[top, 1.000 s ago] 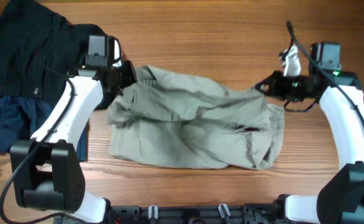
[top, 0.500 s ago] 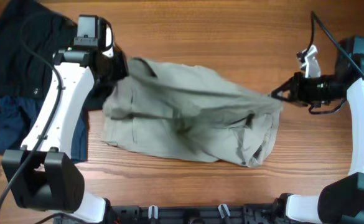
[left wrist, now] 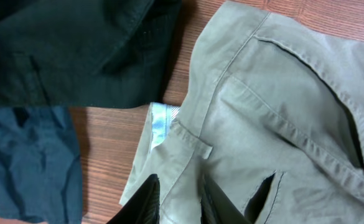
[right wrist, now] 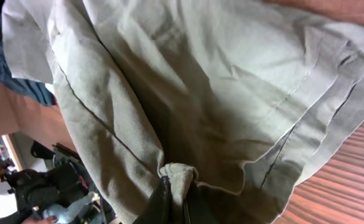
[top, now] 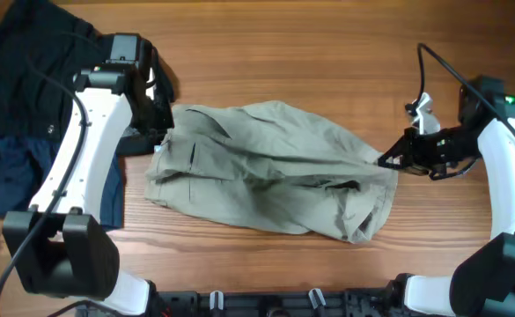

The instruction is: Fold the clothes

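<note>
Khaki-grey garment (top: 266, 167) lies rumpled mid-table on the wooden tabletop (top: 327, 53); the right gripper (top: 387, 161) pinches its right edge, the left gripper (left wrist: 178, 200) stands narrowly parted over its waistband; a black garment (top: 37, 62) and a navy garment (top: 11, 176) lie at the table's left

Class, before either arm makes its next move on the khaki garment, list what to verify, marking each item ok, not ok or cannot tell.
1. The right gripper pinches the khaki garment at its edge: ok.
2. The left gripper holds cloth: not ok, jaws apart over the waistband.
3. The khaki garment lies flat: not ok, wrinkled and bunched.
4. The black garment lies clear of the khaki garment: cannot tell.
</note>
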